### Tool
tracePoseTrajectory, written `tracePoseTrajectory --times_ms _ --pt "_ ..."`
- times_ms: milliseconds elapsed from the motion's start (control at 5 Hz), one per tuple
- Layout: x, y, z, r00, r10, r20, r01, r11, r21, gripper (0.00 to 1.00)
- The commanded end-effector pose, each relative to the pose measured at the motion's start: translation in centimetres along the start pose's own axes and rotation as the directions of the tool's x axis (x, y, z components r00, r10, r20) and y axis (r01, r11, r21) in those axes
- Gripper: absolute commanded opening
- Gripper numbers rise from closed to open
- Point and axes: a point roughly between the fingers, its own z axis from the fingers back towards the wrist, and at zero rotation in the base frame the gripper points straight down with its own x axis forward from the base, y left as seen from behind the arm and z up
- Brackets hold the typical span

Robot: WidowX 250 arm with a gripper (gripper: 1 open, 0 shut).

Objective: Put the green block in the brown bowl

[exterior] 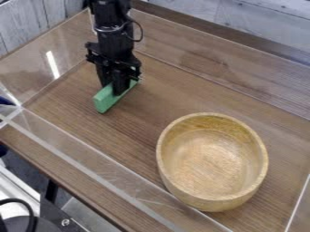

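The green block (108,100) lies at a slant on the wooden table, left of centre. My gripper (118,84) points straight down over its far end, with the dark fingers shut on that end. The block's near end sticks out toward the front left and seems to touch the table. The brown bowl (212,196) stands empty at the front right, well apart from block and gripper.
The wooden table (218,82) is fenced by low clear plastic walls (85,168) along the front and left. A grey plank wall runs along the back. Below the front edge are dark cables and a stand.
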Motion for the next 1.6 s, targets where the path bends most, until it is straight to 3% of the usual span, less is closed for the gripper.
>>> tracePoseTrajectory --times_ms 0,400,600,800,1200,1400 --pt "1.7 0.9 2.6 0.996 0.002 0.089 -0.004 1.0 0.031 0.0" --pt "1.1 -2.0 8.0 0.989 -0.083 0.124 0.077 0.996 0.05 0.0" --pt "1.4 -5.2 10.1 0.986 -0.098 0.136 0.091 0.994 0.06 0.0" --pt "2.0 -10.3 9.5 0.98 -0.161 0.114 0.153 0.985 0.08 0.0" --pt "0.8 -20.3 8.5 0.949 -0.295 0.114 0.282 0.952 0.12 0.0" --pt "-0.7 -22.5 6.9 0.94 -0.326 0.101 0.318 0.944 0.085 0.0"
